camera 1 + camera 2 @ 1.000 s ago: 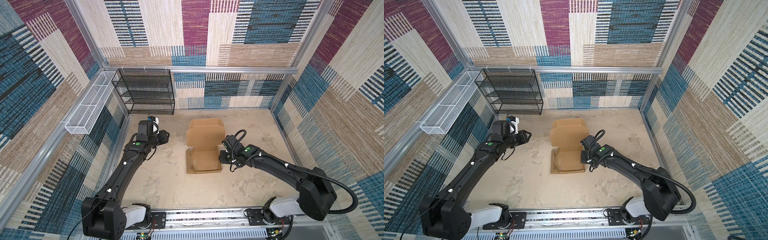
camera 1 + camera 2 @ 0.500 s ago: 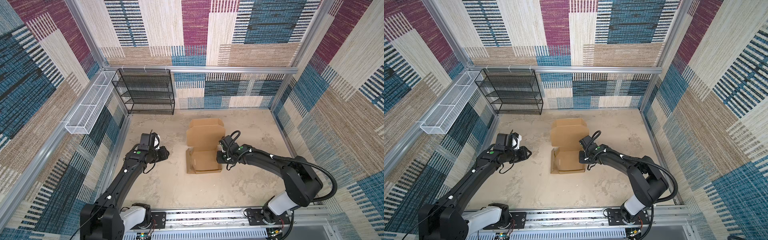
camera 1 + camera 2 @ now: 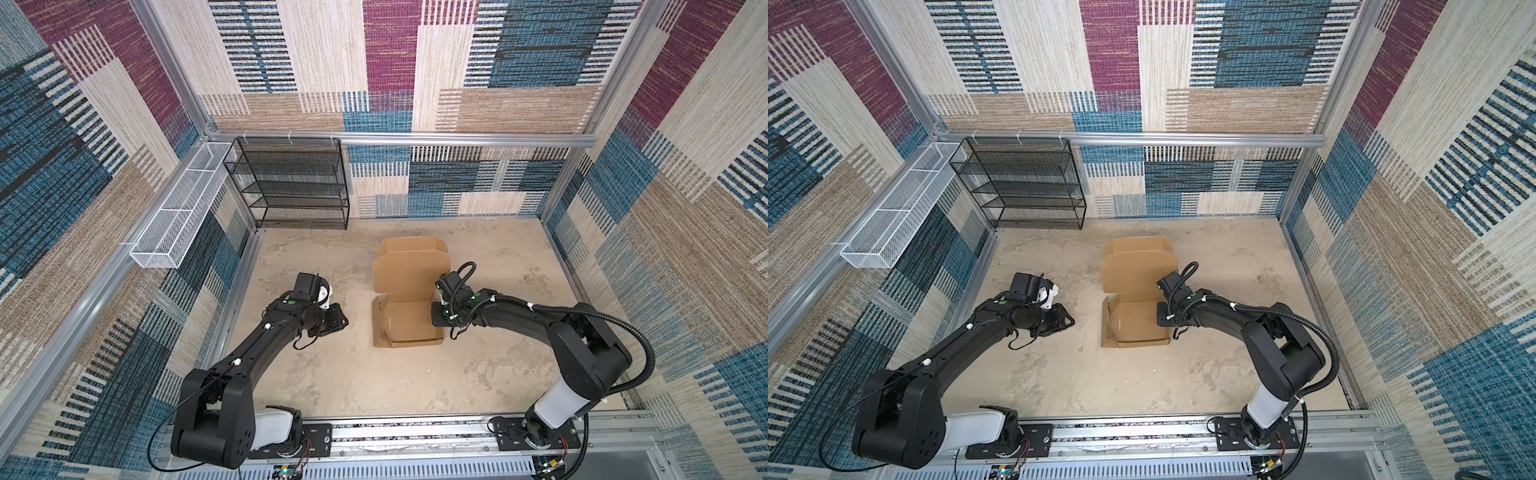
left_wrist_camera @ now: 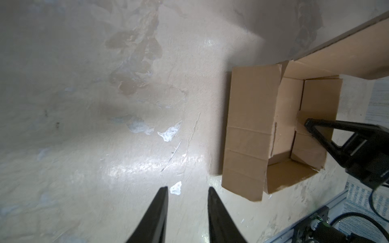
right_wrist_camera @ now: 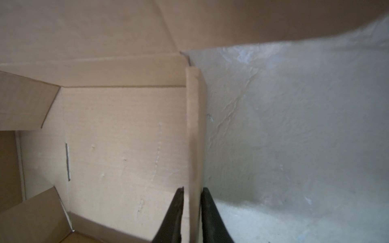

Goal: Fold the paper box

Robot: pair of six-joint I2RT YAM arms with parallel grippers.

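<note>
Box (image 3: 409, 324) sat mid-table (image 3: 374, 382), its long axis running from the rail (image 3: 415, 432) near you to the back wall (image 3: 457, 183). The open lid (image 3: 411, 266) pointed at that wall, with the tray (image 3: 409, 332) nearest you. Your right gripper (image 5: 192, 189) pinched the tray's right wall (image 5: 194, 126), one finger inside and one outside. Your left gripper (image 4: 188, 188) hung over the table left of the box, fingers partly spread and empty.

A robotics lab cell is showing: aluminium framing (image 3: 457, 139) is holding patterned wall panels (image 3: 519, 62) around a stained surface (image 3: 374, 382). A black mesh rack (image 3: 291, 183) is standing beyond the left hand (image 3: 340, 322).
</note>
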